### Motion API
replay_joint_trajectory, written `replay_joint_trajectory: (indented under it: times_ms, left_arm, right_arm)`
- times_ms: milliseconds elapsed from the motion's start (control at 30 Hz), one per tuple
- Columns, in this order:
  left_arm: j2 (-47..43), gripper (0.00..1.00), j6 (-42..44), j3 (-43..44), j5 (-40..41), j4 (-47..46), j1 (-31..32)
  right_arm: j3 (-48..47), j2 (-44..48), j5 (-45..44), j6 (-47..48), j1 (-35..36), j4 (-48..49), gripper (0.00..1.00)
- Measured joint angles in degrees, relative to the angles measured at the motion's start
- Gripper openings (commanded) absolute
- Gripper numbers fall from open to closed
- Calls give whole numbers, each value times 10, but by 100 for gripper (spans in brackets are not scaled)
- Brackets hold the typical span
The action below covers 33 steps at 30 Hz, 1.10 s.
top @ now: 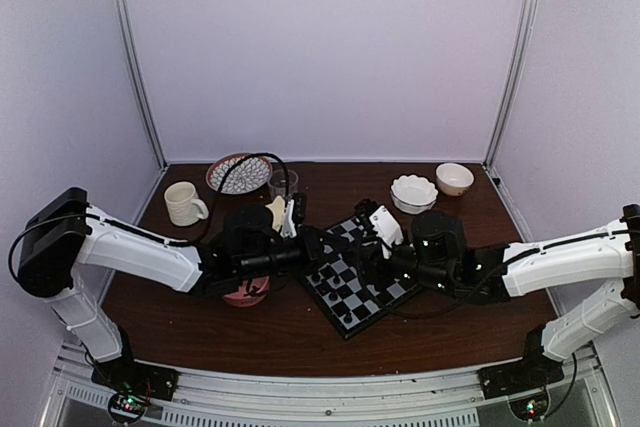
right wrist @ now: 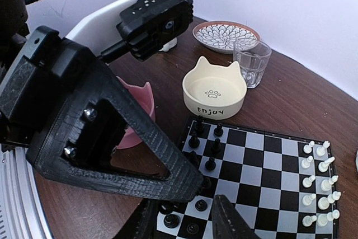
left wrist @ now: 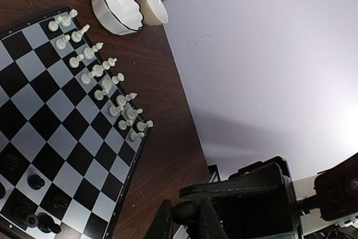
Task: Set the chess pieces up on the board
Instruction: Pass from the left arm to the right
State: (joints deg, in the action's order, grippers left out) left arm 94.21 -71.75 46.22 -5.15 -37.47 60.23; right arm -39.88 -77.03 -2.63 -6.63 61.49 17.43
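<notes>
R gripper (right wrist: 210, 193) hangs over the board (right wrist: 263, 166) at a corner on the black side. Its jaws are partway apart w/ a clear gap, and a black piece sits right below that gap. I see no grip on it. The black chess pieces (right wrist: 206, 144) stand in two ragged rows along that board edge. The white pieces (right wrist: 316, 186) are lined up on the opposite edge. L gripper (left wrist: 184, 208) sits over the board, its fingers meeting R gripper's. Its fingers are narrow, nearly together, and I can't tell if anything's pinched. A cream cat bowl (right wrist: 214, 90) is just past the board's black edge, w/ a pink bowl (right wrist: 137, 110) beside that corner.
</notes>
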Motion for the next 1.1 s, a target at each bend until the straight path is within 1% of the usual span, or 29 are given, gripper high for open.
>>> replay_joint_trajectory:
  times_ms: [67,167,200,300,433,500,567,733,800,867,933,1000,1100]
  left_arm:
    - [4,4,-2,4,0,-2,0]
    - [8,4,-5,5,0,-4,0]
    - [9,5,-6,6,0,-5,0]
    - [11,5,-9,8,0,-7,1]
    - [12,9,-12,10,6,-7,1]
    - [12,11,-12,10,10,-7,1]
    - [13,16,-13,10,11,-10,1]
    - [5,33,-11,6,17,-25,2]
    - [-9,40,-4,-2,21,-11,2]
    - [-30,49,5,-10,27,7,1]
    - [-57,56,15,-20,30,26,-2]
    - [-86,58,30,-30,30,46,-8]
    - [-136,59,72,-42,27,83,-24]
  right_arm:
    - [0,0,-2,-3,1,0,28]
    - [0,0,-4,-7,2,-1,26]
    - [0,0,-5,-8,2,-1,23]
    - [0,0,-7,-9,2,-2,15]
    - [0,0,-16,-14,3,-4,1]
    - [0,1,-27,-16,3,-7,0]
    - [0,5,-35,-15,3,-10,0]
    - [2,24,-51,-15,6,-13,0]
    - [4,33,-61,-15,6,-13,0]
    - [5,40,-66,-15,5,-13,0]
    - [5,44,-68,-15,5,-14,0]
    - [5,46,-67,-15,5,-16,0]
    - [0,47,-59,-13,5,-41,0]
